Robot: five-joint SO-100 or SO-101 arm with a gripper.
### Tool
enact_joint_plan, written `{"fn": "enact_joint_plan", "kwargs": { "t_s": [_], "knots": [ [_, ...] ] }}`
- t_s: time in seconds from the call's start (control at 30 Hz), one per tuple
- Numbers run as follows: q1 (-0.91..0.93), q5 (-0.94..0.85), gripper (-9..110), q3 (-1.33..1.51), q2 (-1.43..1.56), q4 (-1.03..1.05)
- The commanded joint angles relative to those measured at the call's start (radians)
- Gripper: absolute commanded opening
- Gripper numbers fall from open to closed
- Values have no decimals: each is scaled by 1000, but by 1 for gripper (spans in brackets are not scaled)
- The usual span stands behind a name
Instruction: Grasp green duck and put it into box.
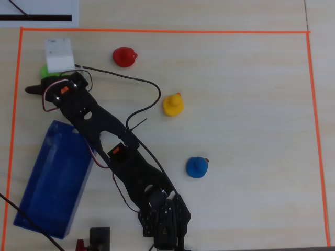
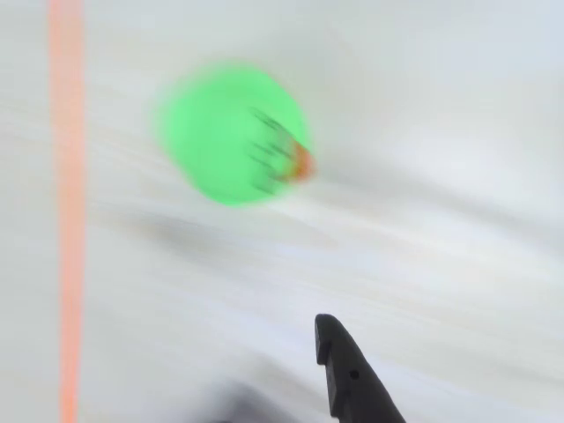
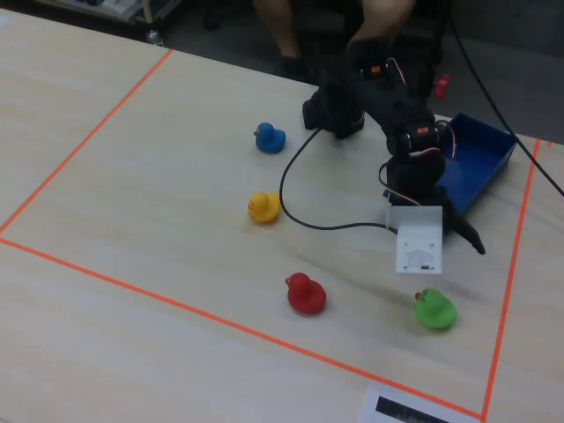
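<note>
The green duck (image 3: 434,309) sits on the pale wooden desk (image 3: 132,203) near the corner of the orange tape border (image 3: 132,286), well apart from the blue box (image 3: 480,159). From above, only a sliver of it (image 1: 46,70) shows, since the white camera block (image 1: 58,55) on the arm's wrist covers most of it. The hand (image 3: 449,231) hangs just short of the duck, not touching it. One dark finger (image 3: 467,236) points out to the side in the fixed view, and in the wrist view a single black fingertip (image 2: 339,352) pokes in from the bottom edge with the blurred duck (image 2: 231,132) ahead of it. The fingers are apart.

The box (image 1: 55,178) lies beside the arm's base, and its visible floor looks bare. A red duck (image 3: 305,293), a yellow duck (image 3: 263,207) and a blue duck (image 3: 270,137) stand scattered across the desk, each apart from the others.
</note>
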Motion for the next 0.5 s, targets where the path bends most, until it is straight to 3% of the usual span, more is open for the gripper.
{"fn": "enact_joint_plan", "kwargs": {
  "t_s": [0.0, 0.47],
  "knots": [
    [15, -37, 50, -107, 26, -12],
    [57, -87, 48, -69, -61, -252]
  ]
}}
